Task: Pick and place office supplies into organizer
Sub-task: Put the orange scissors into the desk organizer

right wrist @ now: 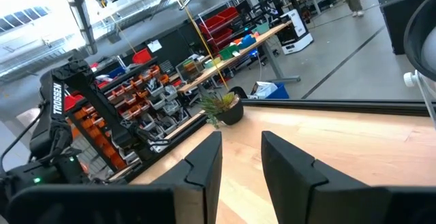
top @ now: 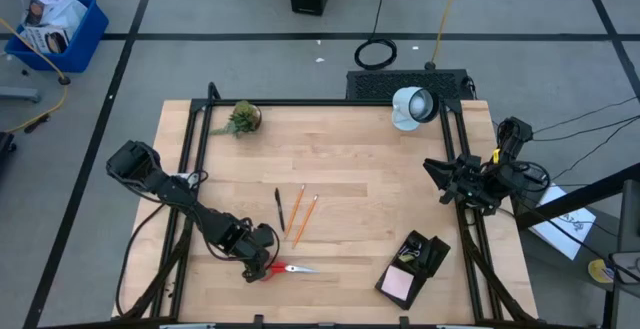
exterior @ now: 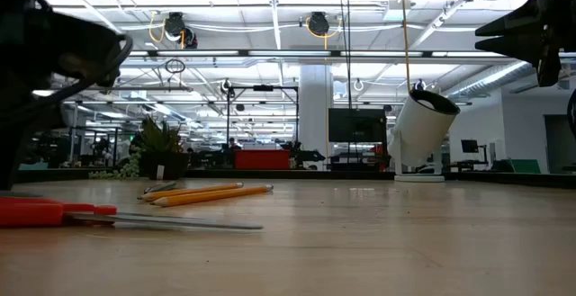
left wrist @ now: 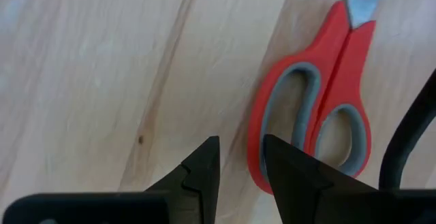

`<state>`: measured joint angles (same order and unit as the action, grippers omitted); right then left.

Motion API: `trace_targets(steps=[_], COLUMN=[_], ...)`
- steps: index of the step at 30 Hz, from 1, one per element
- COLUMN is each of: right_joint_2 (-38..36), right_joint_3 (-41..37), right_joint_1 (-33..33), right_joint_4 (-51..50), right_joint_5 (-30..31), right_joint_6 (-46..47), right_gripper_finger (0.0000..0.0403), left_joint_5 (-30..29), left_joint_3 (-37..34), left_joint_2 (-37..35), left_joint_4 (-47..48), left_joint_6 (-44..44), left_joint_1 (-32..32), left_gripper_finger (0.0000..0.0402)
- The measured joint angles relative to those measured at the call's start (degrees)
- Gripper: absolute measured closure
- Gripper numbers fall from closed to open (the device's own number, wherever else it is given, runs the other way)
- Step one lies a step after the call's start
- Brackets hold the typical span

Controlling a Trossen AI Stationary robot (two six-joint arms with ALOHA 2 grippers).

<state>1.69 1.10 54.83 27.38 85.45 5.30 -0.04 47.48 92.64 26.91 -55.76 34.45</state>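
Left gripper (left wrist: 240, 157) beside scissors (left wrist: 320, 94) handles, jaws slightly parted, grasping nothing, lined up to pick. Right gripper (right wrist: 240, 152) likewise empty.

Bare table (top: 370, 184) between pencils (top: 300, 216) and organizer (top: 420, 259).

high: straight down | low: tabletop level | both see scissors (top: 288, 267)

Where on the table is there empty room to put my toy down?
Bare wood lies between the plant and the lamp, and between the pencils and the organizer. It is crowded near the front left, where the left gripper sits at the scissors.
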Motion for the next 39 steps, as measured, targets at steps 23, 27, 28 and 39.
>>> trace_targets(steps=[23,27,28,39], right_joint_2=[0.00,0.00,0.00,0.00], right_joint_3=[-0.02,-0.02,-0.02,-0.02], right_joint_1=[0.00,0.00,0.00,0.00], right_joint_4=[0.22,0.84,1.05,1.07], right_joint_5=[-0.11,-0.07,-0.07,-0.04], right_joint_6=[0.02,0.02,0.02,0.04], right_gripper_finger=[0.0310,0.0310,0.0310,0.0310], left_joint_5=[0.59,0.47,0.29,-0.48], left_joint_3=[-5.65,-5.77,-5.77,-5.77], left_joint_2=[-0.33,-0.18,-0.17,-0.09], left_joint_4=[-8.24,-10.03,-10.61,-10.17], left_joint_6=[-3.42,-4.38,-4.14,1.55], left_joint_1=[-1.29,-2.04,-2.13,-2.17], left_gripper_finger=[0.0284,0.0285,0.0288,0.0381])
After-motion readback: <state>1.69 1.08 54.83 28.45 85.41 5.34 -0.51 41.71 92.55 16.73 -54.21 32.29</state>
